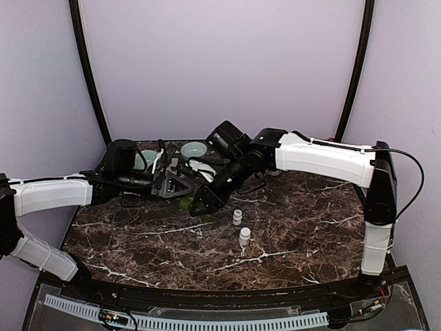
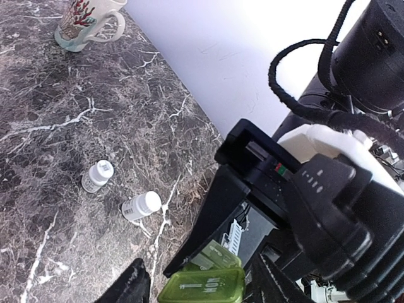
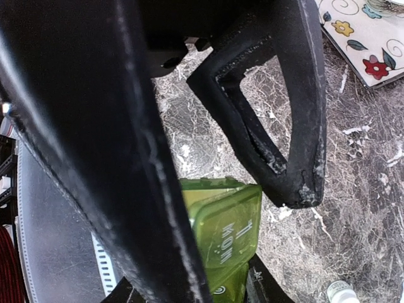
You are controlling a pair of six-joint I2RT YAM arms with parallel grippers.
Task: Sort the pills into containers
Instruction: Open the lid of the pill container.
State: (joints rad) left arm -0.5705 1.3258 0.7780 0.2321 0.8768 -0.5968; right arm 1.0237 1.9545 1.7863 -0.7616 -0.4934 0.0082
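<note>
Green translucent plastic: the pill box (image 3: 224,237) shows against the dark marble table (image 1: 310,227), between both sets of fingers. Its lid marked MON faces up.

Left pincer (image 2: 201,281): jaws apart, one finger on either side of the box's end. A sliver of gap shows beside the box, so nothing is clamped.

Right pincer (image 1: 201,202): reaches onto the same box from the opposite side, jaws part spread. In its wrist view one finger covers a long side of the box. The other tip stands just beside the box's corner. Whether either finger touches the box cannot be told, so grip or no grip cannot be told.

Crowding: the right pincer's fingers and wrist body sit directly ahead of the left pincer's tips, with cables looping above.

Room:
- Two small white bottles (image 2: 96,177) (image 2: 141,206) stand off to the side of the pincers, apart from each other and from the box.
- A cream mug (image 2: 82,22) stands well past the bottles, far from the left pincer.
- Two pale teal bowls (image 1: 194,149) (image 1: 146,160) sit behind the pincers, near the table's back edge and the wall.
- A flowered tile (image 3: 363,31) lies beyond the right pincer's outer finger.
- Broad bare marble lies on the near side of the pincers and past the bottles.
</note>
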